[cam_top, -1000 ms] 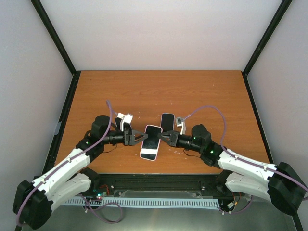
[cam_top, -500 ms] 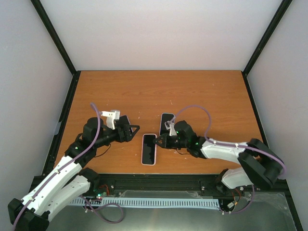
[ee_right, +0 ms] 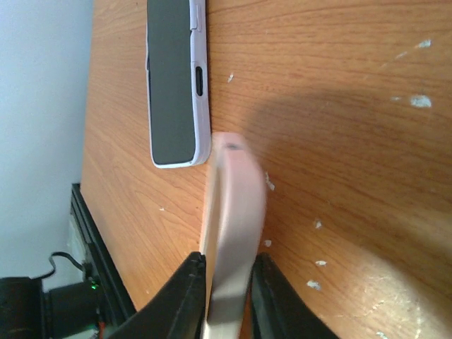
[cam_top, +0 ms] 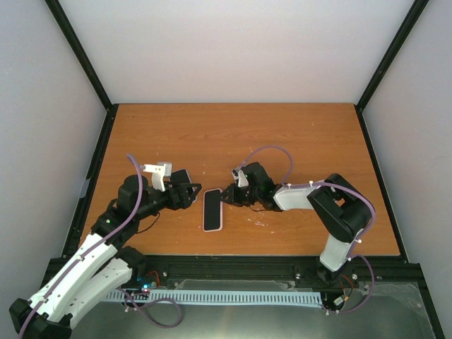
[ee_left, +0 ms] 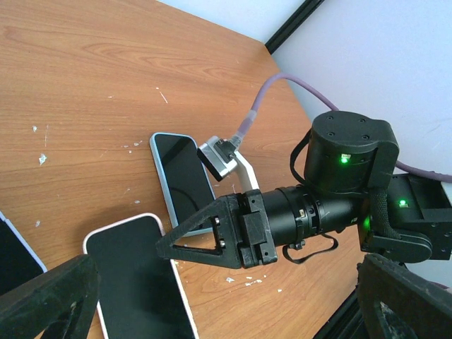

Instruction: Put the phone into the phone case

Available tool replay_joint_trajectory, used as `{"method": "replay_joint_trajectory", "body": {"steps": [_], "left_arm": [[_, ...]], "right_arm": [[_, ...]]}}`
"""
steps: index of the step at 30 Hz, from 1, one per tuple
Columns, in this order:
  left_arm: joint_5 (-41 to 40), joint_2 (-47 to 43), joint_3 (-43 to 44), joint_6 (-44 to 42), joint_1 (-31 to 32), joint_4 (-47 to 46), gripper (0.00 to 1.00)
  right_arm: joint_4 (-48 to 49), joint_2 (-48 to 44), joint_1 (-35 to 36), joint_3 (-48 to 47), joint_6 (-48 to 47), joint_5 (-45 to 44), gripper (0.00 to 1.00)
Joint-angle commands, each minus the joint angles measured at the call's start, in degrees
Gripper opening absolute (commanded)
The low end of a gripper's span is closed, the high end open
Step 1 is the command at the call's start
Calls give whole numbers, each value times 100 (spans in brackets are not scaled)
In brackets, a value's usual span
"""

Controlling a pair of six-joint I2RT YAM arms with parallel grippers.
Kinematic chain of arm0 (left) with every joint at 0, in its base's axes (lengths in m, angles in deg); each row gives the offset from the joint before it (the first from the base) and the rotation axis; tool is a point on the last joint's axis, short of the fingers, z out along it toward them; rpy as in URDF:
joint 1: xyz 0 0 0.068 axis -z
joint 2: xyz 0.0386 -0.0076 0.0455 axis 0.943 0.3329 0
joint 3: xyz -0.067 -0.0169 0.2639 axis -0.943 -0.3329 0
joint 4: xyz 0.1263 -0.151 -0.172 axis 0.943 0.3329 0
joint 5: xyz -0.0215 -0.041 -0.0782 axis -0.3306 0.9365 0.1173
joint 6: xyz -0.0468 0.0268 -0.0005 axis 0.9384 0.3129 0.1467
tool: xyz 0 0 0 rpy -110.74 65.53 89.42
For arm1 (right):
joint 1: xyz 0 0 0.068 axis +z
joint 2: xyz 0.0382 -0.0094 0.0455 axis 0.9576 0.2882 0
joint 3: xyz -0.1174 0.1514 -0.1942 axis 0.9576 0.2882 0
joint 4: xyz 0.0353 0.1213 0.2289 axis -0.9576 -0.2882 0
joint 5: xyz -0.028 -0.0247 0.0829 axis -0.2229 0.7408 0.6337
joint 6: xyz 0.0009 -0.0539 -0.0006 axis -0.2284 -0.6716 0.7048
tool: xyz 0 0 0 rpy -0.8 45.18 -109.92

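Observation:
The pink phone case [cam_top: 212, 210] lies flat near the table's front middle, its face dark. My right gripper [cam_top: 224, 194] is at its far right corner. In the right wrist view the pink case [ee_right: 233, 212] runs edge-on between my fingers [ee_right: 189, 296], with the jaws opening around its rim. The phone [ee_right: 171, 78], grey-screened with a pale rim, lies just beyond; the left wrist view shows the phone [ee_left: 180, 176] behind the right gripper [ee_left: 164, 247] and the case [ee_left: 138, 282]. My left gripper [cam_top: 192, 194] stands wide open just left of the case, holding nothing.
The right arm's wrist and purple cable [cam_top: 265, 152] lie over the phone in the top view. Black frame rails [cam_top: 95, 183] border the wooden table [cam_top: 233, 131]. A dark, pale-edged corner [ee_left: 10, 244] shows at the left wrist view's left edge; what it is I cannot tell.
My left gripper has opened wide and drawn back left off the case. The right arm has swung left and farther out, and the case has slid left and straightened.

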State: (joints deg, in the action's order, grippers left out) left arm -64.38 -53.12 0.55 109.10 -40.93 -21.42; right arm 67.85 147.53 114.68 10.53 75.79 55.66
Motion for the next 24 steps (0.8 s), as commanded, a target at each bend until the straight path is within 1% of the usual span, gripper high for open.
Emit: {"method": "replay_joint_trajectory", "body": {"steps": [1, 2, 3, 7, 9, 11, 14, 15, 17, 18, 24], "left_arm": [[-57, -9, 16, -104, 8, 7, 99], [-72, -3, 20, -99, 8, 10, 100], [-92, 8, 19, -87, 8, 29, 100], [-232, 49, 70, -16, 4, 103, 99], [-271, 44, 81, 27, 3, 109, 99], [-307, 42, 83, 69, 8, 101, 99], [-411, 52, 134, 184, 7, 120, 99], [-464, 57, 158, 232, 8, 131, 100], [-676, 91, 243, 410, 8, 215, 99], [-791, 115, 317, 483, 6, 275, 99], [-1055, 196, 836, 604, 8, 624, 100]], "right_arm": [[-262, 46, -79, -280, -235, 3, 23], [-393, 11, -94, -317, -280, -25, 27], [-541, -43, -104, -361, -333, -73, 35], [-1366, -453, -124, -537, -657, -405, 55], [-1725, -726, -126, -591, -809, -606, 63], [-2025, -1031, -135, -596, -941, -779, 73], [-2484, -1566, -144, -552, -1107, -1090, 85], [-2641, -1761, -145, -513, -1155, -1218, 88], [-2956, -2193, -152, -431, -1256, -1551, 98], [-3136, -2448, -157, -401, -1277, -1726, 100], [-4205, -4109, -168, -322, -1260, -2864, 100]]}}
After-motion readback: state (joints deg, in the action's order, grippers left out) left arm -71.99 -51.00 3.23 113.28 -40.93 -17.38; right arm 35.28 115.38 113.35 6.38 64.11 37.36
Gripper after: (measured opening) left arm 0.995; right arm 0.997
